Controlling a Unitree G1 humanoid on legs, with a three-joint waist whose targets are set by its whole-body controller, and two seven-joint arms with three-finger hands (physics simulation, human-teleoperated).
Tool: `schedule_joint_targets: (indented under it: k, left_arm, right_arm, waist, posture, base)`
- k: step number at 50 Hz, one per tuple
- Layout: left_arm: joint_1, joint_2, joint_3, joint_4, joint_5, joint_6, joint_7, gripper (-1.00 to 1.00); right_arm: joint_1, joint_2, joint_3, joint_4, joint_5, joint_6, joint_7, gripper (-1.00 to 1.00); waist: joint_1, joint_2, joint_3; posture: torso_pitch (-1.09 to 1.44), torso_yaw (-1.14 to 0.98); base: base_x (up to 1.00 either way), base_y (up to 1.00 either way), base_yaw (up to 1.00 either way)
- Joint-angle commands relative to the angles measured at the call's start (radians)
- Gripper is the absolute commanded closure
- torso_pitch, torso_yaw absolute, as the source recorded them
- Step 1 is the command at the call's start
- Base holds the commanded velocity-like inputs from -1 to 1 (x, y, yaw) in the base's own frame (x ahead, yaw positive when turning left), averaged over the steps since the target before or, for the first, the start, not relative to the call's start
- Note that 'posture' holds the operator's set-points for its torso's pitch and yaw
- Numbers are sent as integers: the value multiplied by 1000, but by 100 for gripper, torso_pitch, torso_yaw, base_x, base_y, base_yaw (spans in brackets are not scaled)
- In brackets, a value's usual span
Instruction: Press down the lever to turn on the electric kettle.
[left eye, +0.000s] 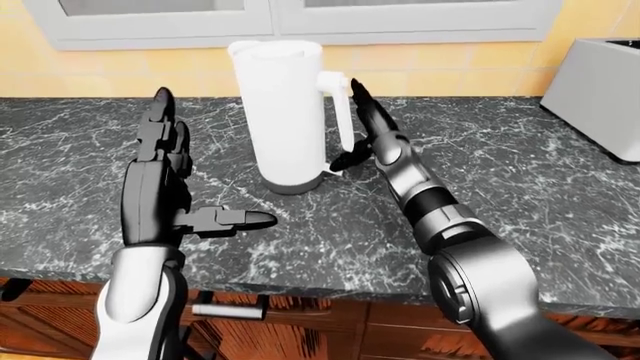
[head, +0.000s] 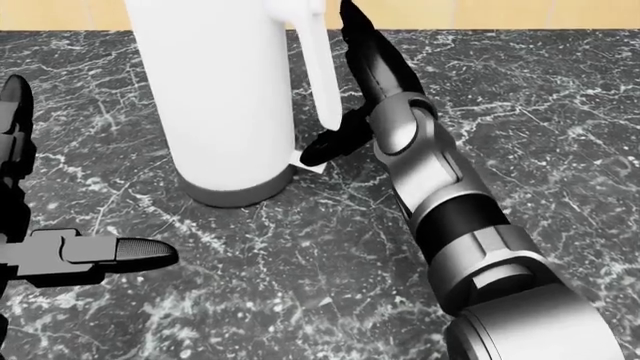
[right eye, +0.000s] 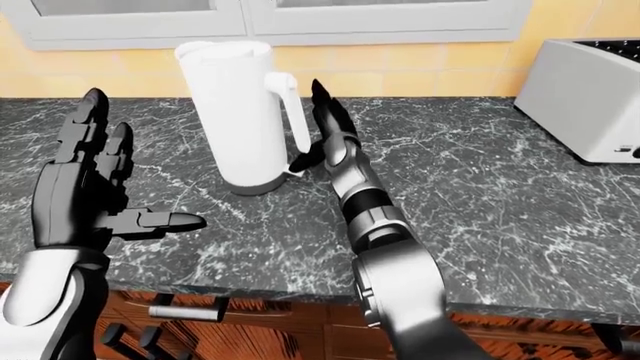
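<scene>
A tall white electric kettle (left eye: 278, 105) with a grey base stands upright on the dark marble counter (left eye: 530, 195), its handle (left eye: 342, 112) turned to the right. A small white lever tab (head: 311, 167) sticks out at the foot of the handle. My right hand (left eye: 362, 131) is open beside the handle, fingers pointing up, and its thumb (head: 330, 141) reaches down to the lever; I cannot tell whether it presses it. My left hand (left eye: 190, 172) is open and empty to the left of the kettle, palm toward it, thumb out, apart from it.
A silver toaster (left eye: 600, 90) stands on the counter at the right edge of the left-eye view. Yellow tiles and grey frames run along the top. Wooden cabinet fronts with a metal handle (left eye: 230, 310) lie below the counter edge.
</scene>
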Motion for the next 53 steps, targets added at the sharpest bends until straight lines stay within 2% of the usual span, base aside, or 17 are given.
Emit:
schedule_joint_targets:
  k: [1,15,16,29,37,40,45,53]
  left_arm:
    - [-24,7,3,-26,3,-27,2,-100]
    - [-16,2,-1,-6,6,-50,1,-100]
    - [-18,3,-1,-12,6,-43,1,-100]
    - [-15,0,-5,6,7,-60,-1,-100]
    - [-21,1,-1,15,5,-63,-3,-100]
    - [-6,-10,-24,30,14,-89,2,-100]
    - [-21,-4,-17,25,15,-70,-3,-100]
    - [-22,-3,-12,19,14,-64,-6,-100]
  right_arm:
    - [54,-3,53,103,-114,81,57,-100]
    - [52,6,59,99,-133,78,52,-100]
    - [52,5,81,99,-163,89,40,-100]
    - [70,10,76,94,-192,81,37,-100]
    - [125,-7,61,60,-146,56,9,-100]
    - [160,-18,60,45,-127,40,-7,-100]
    - [174,-31,50,22,-75,7,-31,-100]
    - [243,-19,53,14,-20,-20,-61,-100]
  waist:
    - [-4,2,13]
    - [-5,5,10]
    - [-5,5,10]
    - [-5,7,8]
    - [-4,3,5]
    - [-3,0,5]
    - [-1,-5,3]
    - [0,-8,7]
  posture:
    - [0,0]
    - [0,0]
    - [0,0]
    - [0,0]
    - [0,0]
    - [0,0]
    - [0,0]
    - [0,0]
  base:
    - [0,0,0]
    - [0,0,0]
    - [0,0,0]
    - [0,0,0]
    - [0,0,0]
    - [0,0,0]
    - [0,0,0]
    - [0,0,0]
